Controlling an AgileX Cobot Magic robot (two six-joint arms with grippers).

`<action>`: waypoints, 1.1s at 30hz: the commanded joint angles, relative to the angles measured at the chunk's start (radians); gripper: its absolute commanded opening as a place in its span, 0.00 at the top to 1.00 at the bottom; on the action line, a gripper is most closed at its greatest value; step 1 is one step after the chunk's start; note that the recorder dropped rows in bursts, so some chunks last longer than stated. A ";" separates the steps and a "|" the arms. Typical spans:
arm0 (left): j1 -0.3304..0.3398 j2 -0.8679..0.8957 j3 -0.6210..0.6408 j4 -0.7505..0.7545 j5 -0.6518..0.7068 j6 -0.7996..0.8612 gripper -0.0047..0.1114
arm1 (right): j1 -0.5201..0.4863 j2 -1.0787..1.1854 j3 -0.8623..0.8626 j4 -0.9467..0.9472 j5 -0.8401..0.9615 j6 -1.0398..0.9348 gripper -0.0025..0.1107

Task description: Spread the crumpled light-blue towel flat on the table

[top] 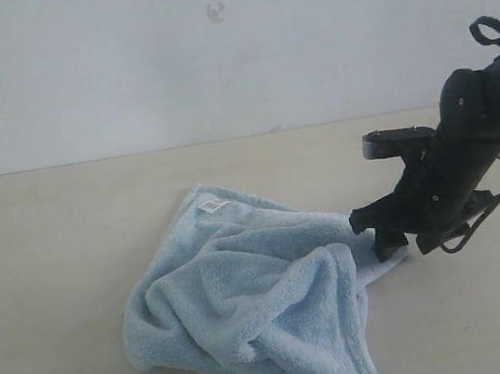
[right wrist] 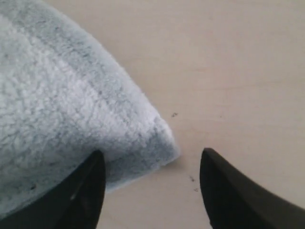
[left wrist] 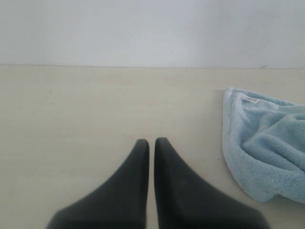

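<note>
The towel (top: 257, 299) lies crumpled on the table (top: 46, 274), filling the exterior view from the centre down toward 6 o'clock. It is heaped in soft folds, with one thick fold running to the frame's edge at about 5 o'clock. Its small white label (top: 212, 206) shows near the hemmed corner at the towel's 11 o'clock. That corner lies flat on the beige surface.

The right gripper (top: 376, 232) sits low at the towel's 3 o'clock side, just beside a hemmed corner that pokes out there. Its jaws are partly open. In the right wrist view the corner's tip rests on the table in the gap of the right gripper (right wrist: 152, 152), one finger (right wrist: 88, 191) overlapping the cloth's edge and the other apart from it over bare table.

In its own wrist view the left gripper (left wrist: 151, 140) is clenched on nothing, fingertips together. It is over open table and well apart from the towel (left wrist: 267, 148).
</note>
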 commanded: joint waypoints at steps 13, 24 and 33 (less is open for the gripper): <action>-0.010 -0.004 -0.001 0.000 -0.003 0.000 0.93 | -0.001 -0.011 -0.002 0.252 0.015 -0.316 0.74; -0.010 -0.004 -0.001 0.000 -0.002 0.000 0.93 | -0.001 -0.011 -0.002 0.041 -0.020 -0.154 0.71; -0.010 -0.004 -0.001 0.000 -0.002 0.000 0.93 | -0.001 0.003 -0.002 0.036 -0.042 -0.165 0.50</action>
